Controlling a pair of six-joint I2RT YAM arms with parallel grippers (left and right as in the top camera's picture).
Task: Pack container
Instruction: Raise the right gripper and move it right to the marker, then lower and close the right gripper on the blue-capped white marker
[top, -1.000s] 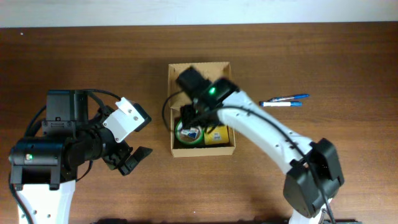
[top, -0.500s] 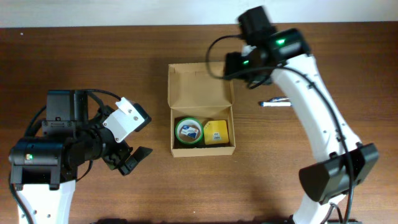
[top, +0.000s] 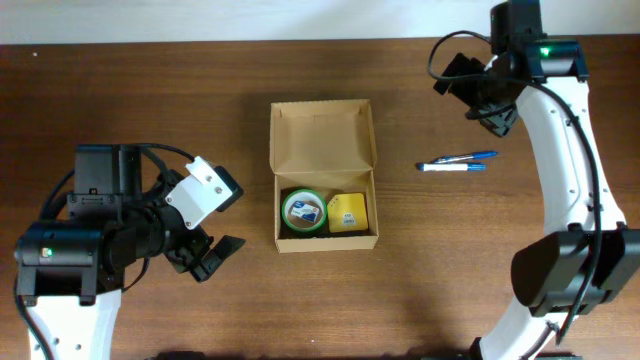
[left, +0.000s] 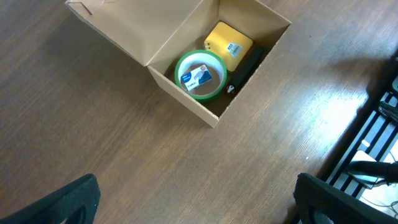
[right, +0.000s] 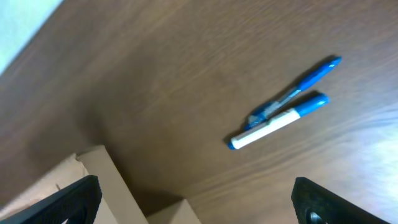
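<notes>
Swung off the box (top: 320, 135) at mid-frame to the overhead's upper right, the right claw (top: 478, 98) gapes empty; the left wrist view has the left claw (left: 199, 208) equally wide and empty below the box; the right wrist view shows two pens (right: 283, 112) right of centre, probably the next pick, calling for a descent and a pinch.

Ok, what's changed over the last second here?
The right gripper left the container, where it was over the green tape roll, and swung away to the right, past the two pens. It carried nothing off and is open. The left gripper, the container's contents and the pens stayed put.
</notes>
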